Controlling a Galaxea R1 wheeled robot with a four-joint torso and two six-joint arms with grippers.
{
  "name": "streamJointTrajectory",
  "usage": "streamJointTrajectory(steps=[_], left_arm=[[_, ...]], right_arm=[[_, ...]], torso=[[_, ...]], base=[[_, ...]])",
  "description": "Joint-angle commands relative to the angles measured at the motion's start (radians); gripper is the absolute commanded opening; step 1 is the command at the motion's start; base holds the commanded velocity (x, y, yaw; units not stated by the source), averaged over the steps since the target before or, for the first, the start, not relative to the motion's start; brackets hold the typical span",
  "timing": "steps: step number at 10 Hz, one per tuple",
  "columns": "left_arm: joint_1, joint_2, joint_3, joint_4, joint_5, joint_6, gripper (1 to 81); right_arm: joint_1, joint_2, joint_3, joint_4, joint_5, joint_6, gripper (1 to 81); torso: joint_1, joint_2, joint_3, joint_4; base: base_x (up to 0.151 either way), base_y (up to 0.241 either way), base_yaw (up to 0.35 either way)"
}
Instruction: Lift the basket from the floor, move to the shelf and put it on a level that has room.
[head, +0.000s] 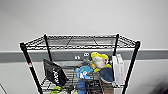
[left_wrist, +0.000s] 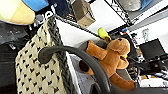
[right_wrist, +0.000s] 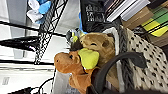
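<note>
Close under both wrist cameras — basket (left_wrist: 37, 72) by its dark loop handles (right_wrist: 117, 62) — tool grip impossible to tell.

We note that the basket's loop handles present as dark, smooth, blurred forms, markings indiscernible.

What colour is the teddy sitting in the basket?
Orange-brown. The teddy in the basket shows best in the left wrist view.

White lettering marks the black bag (head: 54, 73) on the shelf (head: 80, 41), and a dark item (right_wrist: 92, 12) in the right wrist view; neither can be read.
</note>
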Motion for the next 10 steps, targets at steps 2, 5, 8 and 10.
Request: streamJointTrajectory(steps=[2,5,8,10], left_arm=[[-0.205,-0.119,0.207,0.0,0.039,-0.004,1.0],[-0.252,-0.204,0.325,-0.002,0.036,-0.01,1.0],[-0.332,-0.267,0.391,-0.008,0.037,-0.014,1.0],[-0.404,-0.29,0.423,-0.023,0.039,-0.037,1.0]], right_arm=[[0.192,-0.13,0.21,0.0,-0.016,0.007,1.0],[0.235,-0.195,0.321,0.001,0.004,0.008,1.0],[0.312,-0.244,0.388,0.009,0.003,0.013,1.0],[0.413,-0.278,0.433,0.058,-0.007,0.015,1.0]], torso=[[0.0,0.0,0.0,0.0],[0.0,0.0,0.0,0.0],[0.0,0.0,0.0,0.0],[0.0,0.0,0.0,0.0]], base=[[0.0,0.0,0.0],[0.0,0.0,0.0],[0.0,0.0,0.0],[0.0,0.0,0.0]])
